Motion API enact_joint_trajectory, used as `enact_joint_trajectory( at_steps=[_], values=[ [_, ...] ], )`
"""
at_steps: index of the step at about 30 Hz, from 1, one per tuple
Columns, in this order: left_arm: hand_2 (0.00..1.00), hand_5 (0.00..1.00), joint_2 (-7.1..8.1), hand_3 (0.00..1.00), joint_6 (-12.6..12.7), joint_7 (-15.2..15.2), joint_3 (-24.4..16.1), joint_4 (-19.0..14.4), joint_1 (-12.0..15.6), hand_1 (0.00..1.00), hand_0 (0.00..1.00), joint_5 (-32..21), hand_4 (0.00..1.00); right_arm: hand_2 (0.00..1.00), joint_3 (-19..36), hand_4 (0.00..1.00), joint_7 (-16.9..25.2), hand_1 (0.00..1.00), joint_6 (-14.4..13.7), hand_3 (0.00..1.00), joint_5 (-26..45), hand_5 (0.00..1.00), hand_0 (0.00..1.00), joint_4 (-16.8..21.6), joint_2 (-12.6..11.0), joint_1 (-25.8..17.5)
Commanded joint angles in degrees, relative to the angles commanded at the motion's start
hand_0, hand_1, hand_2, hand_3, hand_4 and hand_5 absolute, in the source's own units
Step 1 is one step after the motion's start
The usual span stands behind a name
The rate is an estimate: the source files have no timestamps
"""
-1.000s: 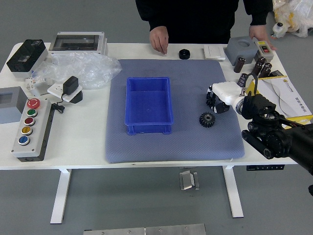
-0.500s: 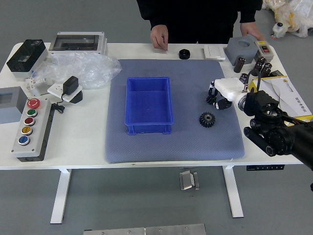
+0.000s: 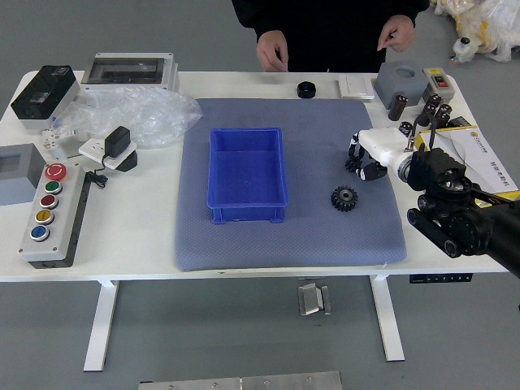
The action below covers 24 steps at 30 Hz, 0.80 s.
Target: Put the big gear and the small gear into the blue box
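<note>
My right hand (image 3: 385,151), white and black, is low over the right part of the grey mat. Beside and partly beneath it is a dark toothed piece (image 3: 353,164), which looks like the smaller gear; whether it is held cannot be told. The other black gear (image 3: 344,198), seen whole with a hole in its middle, lies flat on the mat just nearer the table's front. The blue box (image 3: 247,215) stands left of both gears, with nothing visible inside. My left arm is out of view.
A person in black stands at the far side, one hand at the table's far edge, the other raised. A black ring (image 3: 306,89) lies near that edge. Grey devices and a yellow-edged board are at right; plastic wrap (image 3: 146,114) and a button panel (image 3: 55,215) at left.
My right hand has shifted slightly right, uncovering more of the dark toothed piece. The person's hand at the right has left the grey device and risen to the left.
</note>
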Motion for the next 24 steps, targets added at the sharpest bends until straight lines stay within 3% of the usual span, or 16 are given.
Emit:
enact_joint_trajectory(
  at_steps=[10, 24],
  values=[
    [0.812, 0.297, 0.31, 0.833, -0.01, -0.06, -0.34, 0.00, 0.13, 0.830, 0.859, 0.13, 0.699, 0.514, 0.63, 0.633, -0.82, 0.484, 0.59, 0.545, -1.41, 0.067, 0.595, 4.16, -2.30, 1.24],
    [0.812, 0.297, 1.51, 0.833, 0.01, -0.10, -1.22, 0.00, 0.71, 0.830, 0.859, 0.14, 0.699, 0.514, 2.53, 0.630, -3.78, 0.485, 1.76, 0.542, -4.76, 0.065, 0.596, 18.12, -6.62, 2.44]
  ],
)
